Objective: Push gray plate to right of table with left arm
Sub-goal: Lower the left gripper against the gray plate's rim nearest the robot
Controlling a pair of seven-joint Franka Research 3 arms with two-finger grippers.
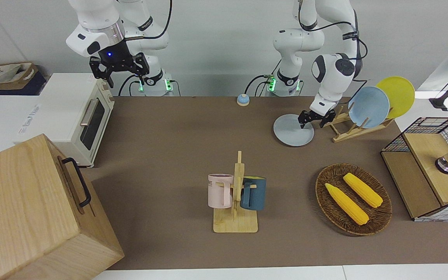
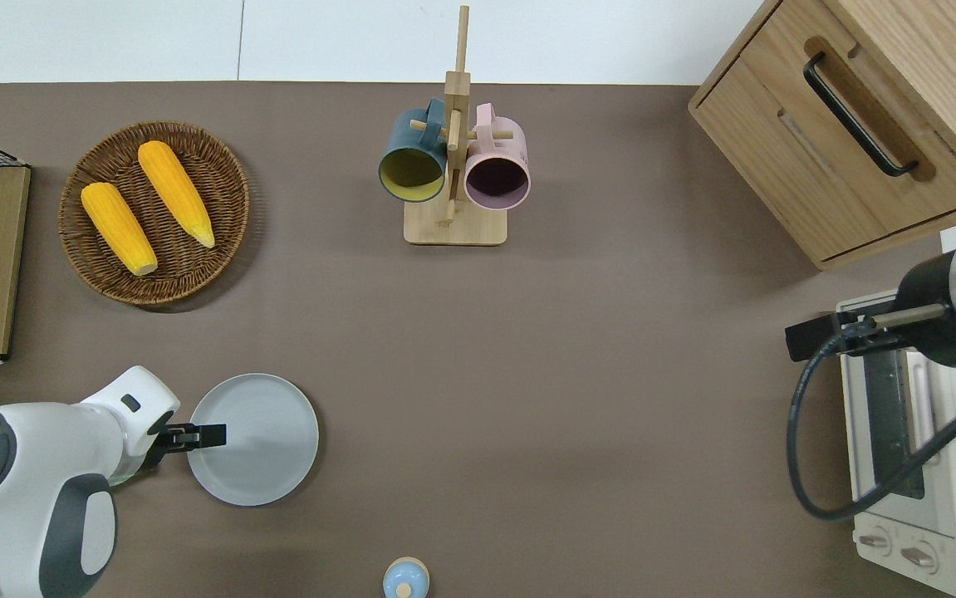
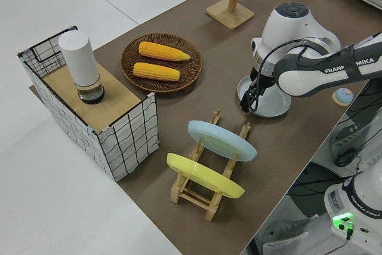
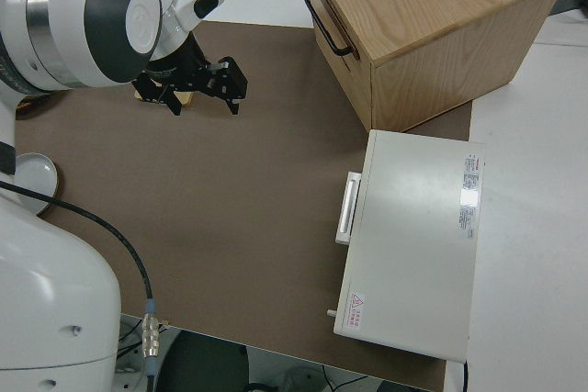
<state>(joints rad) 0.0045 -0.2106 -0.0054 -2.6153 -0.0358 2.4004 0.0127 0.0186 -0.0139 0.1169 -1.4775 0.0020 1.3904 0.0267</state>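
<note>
The gray plate lies flat on the brown table near the left arm's end, close to the robots. My left gripper is open and low at the plate's rim on the side toward the left arm's end. One finger is over the plate's inside and the other is outside the rim. My right arm is parked, its gripper open and empty.
A wooden rack with a sky-blue plate and a yellow plate stands beside the gray plate. Also here are a wicker basket with corn, a mug rack, a bell, a toaster oven, a wooden cabinet and a wire crate.
</note>
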